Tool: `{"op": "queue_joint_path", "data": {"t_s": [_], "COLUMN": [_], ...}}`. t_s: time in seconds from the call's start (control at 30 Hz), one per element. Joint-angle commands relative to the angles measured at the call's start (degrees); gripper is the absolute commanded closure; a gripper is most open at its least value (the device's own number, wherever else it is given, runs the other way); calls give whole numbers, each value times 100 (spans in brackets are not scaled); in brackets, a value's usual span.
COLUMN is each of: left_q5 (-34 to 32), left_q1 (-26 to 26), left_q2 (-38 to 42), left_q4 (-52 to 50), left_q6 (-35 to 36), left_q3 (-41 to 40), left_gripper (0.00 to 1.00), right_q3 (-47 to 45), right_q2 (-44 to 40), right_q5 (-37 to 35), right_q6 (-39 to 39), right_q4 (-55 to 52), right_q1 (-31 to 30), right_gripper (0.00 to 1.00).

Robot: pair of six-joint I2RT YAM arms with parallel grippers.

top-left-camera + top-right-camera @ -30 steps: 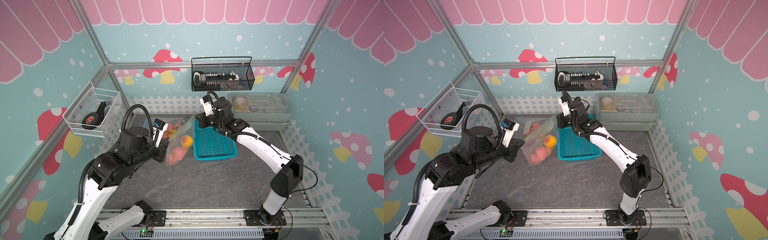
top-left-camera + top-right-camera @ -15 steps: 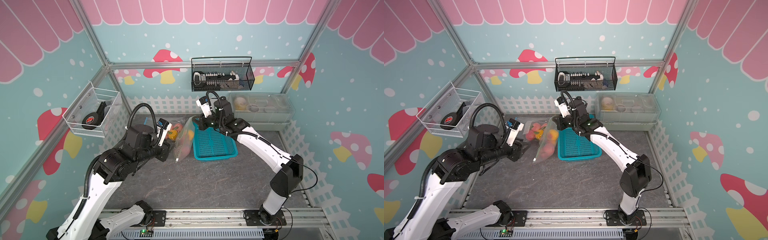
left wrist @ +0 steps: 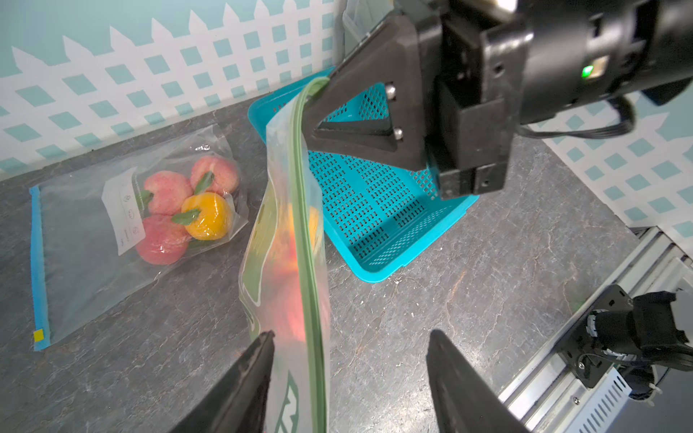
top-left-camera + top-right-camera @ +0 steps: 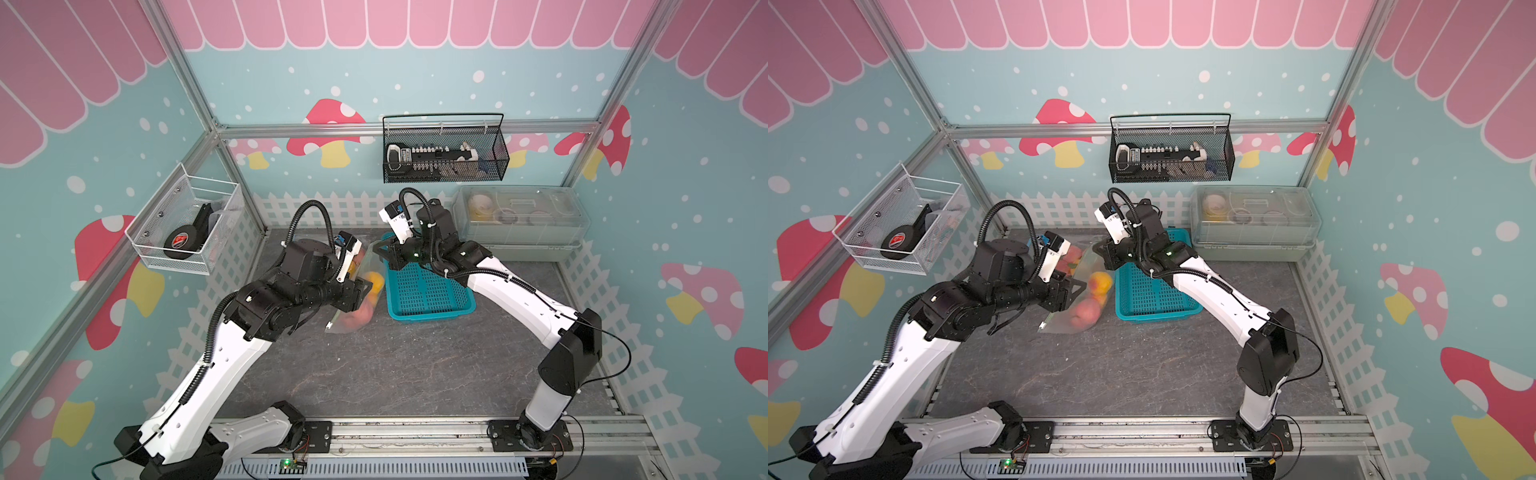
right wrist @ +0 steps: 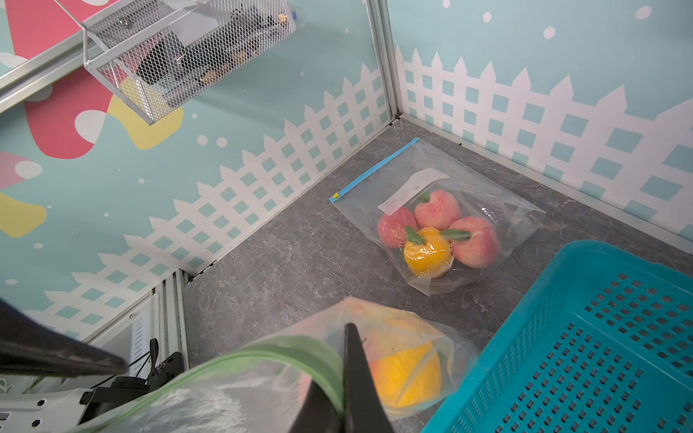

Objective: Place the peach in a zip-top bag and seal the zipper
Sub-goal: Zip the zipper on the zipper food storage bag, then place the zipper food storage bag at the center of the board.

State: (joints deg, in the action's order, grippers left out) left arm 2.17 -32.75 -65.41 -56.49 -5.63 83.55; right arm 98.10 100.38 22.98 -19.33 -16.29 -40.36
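A clear zip-top bag with a green zipper hangs slanted beside the teal basket, its low end in the air above the table. Peaches show through it in both top views: an orange-yellow peach and a pink peach. My right gripper is shut on the zipper's high end. My left gripper stands open lower down. The zipper strip passes between its fingers close to one of them, with a wide gap to the other.
A second clear bag with a blue zipper lies flat near the back fence, holding several peaches. The teal basket stands empty right of the hanging bag. A lidded clear bin sits at the back right.
My left gripper has opened and let go of the bag. The bag has turned edge-on and now hangs from the right gripper alone. The left arm has shifted toward the basket.
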Motion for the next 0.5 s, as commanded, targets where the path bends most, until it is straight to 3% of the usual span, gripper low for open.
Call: {"op": "queue_joint_path", "data": {"t_s": [0.0,0.2,0.4,0.47], "left_q5": [-319,-472,-458,-419], "left_q1": [6,13,6,13], "left_q2": [-37,-137,-234,-210], "left_q4": [258,416,452,432], "left_q6": [-149,-171,-229,-250], "left_q3": [-92,-189,-182,-155], "left_gripper": [36,46,89,98], "right_q3": [33,33,34,33], "right_q2": [96,96,87,79], "right_q5": [33,68,106,110], "right_q6": [-5,26,40,51], "right_q4": [36,26,21,18], "right_q1": [-51,-69,-77,-77], "right_gripper": [100,100,100,100]}}
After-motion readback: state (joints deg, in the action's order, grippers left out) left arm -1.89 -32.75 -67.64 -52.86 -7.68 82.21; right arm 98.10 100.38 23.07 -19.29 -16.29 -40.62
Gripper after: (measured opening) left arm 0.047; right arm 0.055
